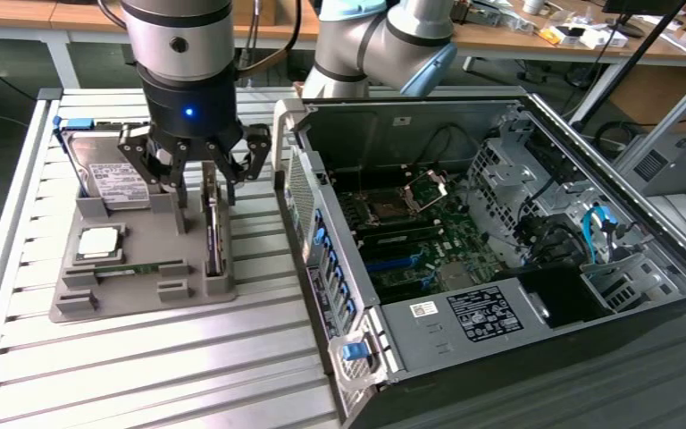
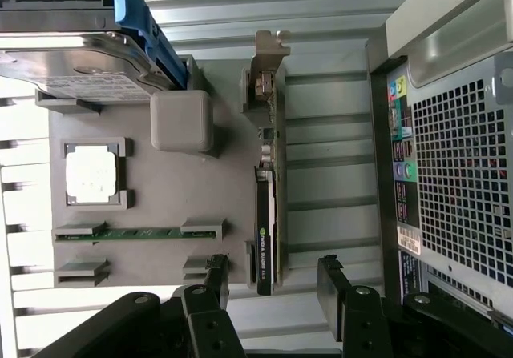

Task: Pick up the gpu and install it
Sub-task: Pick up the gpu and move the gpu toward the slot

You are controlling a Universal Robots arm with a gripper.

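On the slatted metal table (image 1: 140,375) beside the open computer case (image 1: 367,134), the spread gripper (image 1: 206,181) hangs over the gpu (image 1: 213,232); workbenches (image 1: 510,37) behind.

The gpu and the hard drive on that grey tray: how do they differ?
The gpu is a thin black card; the hard drive is a boxy silver block with a white label and blue frame. The gpu stands on its edge; the hard drive shows its broad face, seemingly propped at a tilt. The open gripper hangs over the gpu, not the hard drive. Both sit on the grey tray.
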